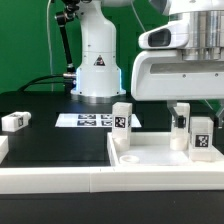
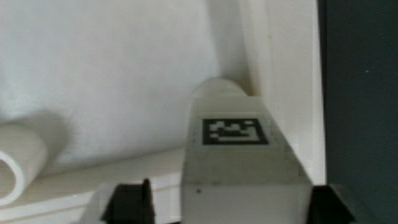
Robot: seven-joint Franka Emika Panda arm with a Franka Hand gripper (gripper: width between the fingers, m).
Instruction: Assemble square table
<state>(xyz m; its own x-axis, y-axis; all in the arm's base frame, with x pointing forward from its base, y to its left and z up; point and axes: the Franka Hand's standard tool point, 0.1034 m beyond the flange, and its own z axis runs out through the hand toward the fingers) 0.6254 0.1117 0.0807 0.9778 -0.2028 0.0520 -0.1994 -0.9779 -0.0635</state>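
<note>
Our exterior camera looks low across the black table [image 1: 50,108]; our wrist camera crowds its lower-right small white tagged block leg [image 1: 200,140].

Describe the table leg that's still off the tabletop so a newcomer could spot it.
Start at the white plastic square table top with a raised rim in the exterior view's foreground, then scan the black table toward that view's left edge. The small white tagged block leg there lies alone on its side; the three other legs are upright at the top.
</note>
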